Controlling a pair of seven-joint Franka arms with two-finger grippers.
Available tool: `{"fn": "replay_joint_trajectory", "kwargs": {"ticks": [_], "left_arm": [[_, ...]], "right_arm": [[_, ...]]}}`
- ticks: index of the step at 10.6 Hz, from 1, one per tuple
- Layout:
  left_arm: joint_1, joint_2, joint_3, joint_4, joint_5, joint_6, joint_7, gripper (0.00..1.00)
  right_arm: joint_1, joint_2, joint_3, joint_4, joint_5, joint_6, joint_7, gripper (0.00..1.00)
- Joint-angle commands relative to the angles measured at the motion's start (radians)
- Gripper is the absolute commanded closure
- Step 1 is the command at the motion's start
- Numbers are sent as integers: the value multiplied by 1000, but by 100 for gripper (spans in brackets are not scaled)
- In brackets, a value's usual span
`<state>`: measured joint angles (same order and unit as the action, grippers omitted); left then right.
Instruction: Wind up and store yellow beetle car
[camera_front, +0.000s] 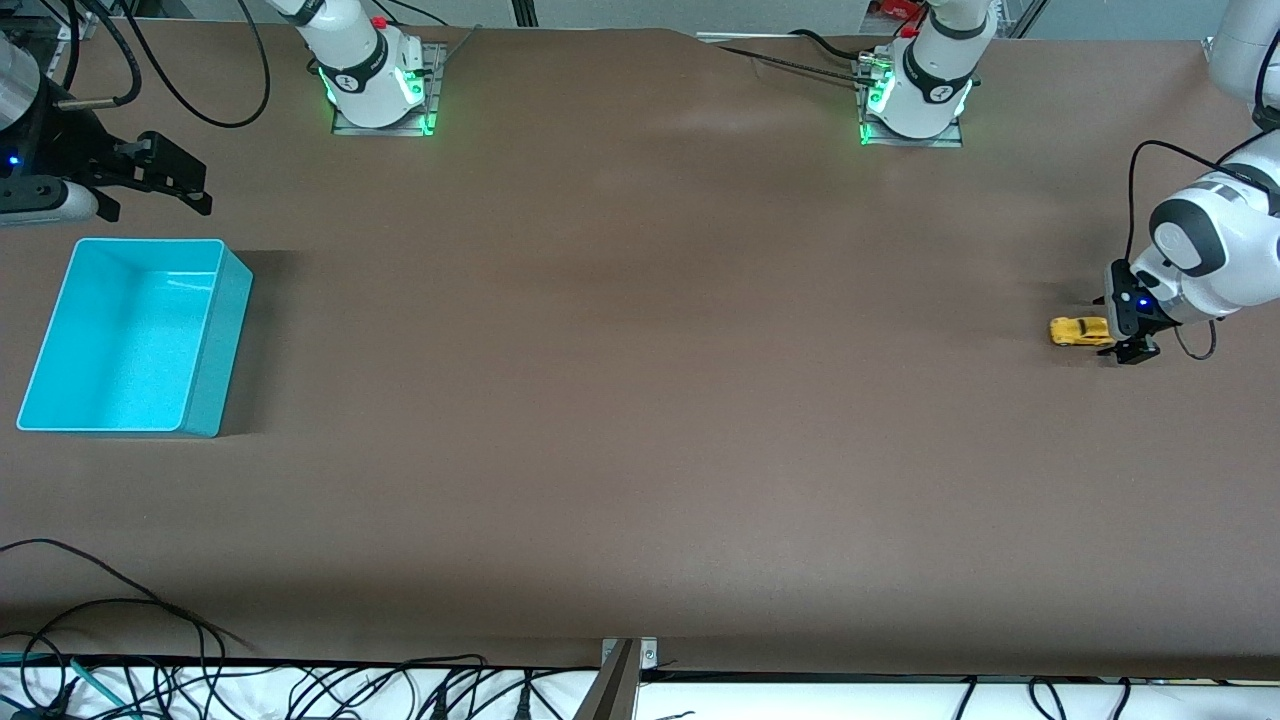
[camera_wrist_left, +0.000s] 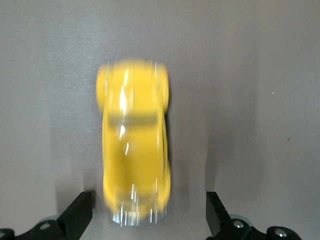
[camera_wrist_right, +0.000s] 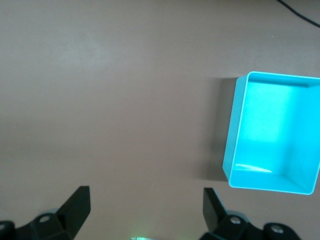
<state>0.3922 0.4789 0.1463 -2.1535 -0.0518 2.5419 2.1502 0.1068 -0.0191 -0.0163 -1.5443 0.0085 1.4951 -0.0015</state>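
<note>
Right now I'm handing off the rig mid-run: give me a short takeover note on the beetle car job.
Left gripper: open, low at the left arm's end of the table, fingers spread and clear of the yellow beetle car, which sits on the table between them, blurred in the left wrist view.
Right gripper: open, empty, waiting above the table beside the turquoise bin.
Bin: at the right arm's end, empty.
Done: car let go on the table; whether it is wound can't be told.
Left: get the car across to the bin and store it inside.
</note>
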Motion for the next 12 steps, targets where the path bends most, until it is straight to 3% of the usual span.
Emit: {"fn": "replay_joint_trajectory", "kwargs": {"ticks": [1, 5, 8, 12], "left_arm": [[2, 10, 10, 59, -20, -58, 31, 0], [2, -14, 18, 84, -16, -80, 28, 0], [-10, -159, 16, 81, -14, -185, 22, 0], [-50, -315, 15, 55, -14, -190, 5, 0]], "right_arm": [[-1, -4, 4, 15, -5, -13, 5, 0], [-1, -4, 4, 15, -5, -16, 5, 0], [-1, -4, 4, 15, -5, -18, 5, 0], [-1, -4, 7, 15, -5, -16, 5, 0]]}}
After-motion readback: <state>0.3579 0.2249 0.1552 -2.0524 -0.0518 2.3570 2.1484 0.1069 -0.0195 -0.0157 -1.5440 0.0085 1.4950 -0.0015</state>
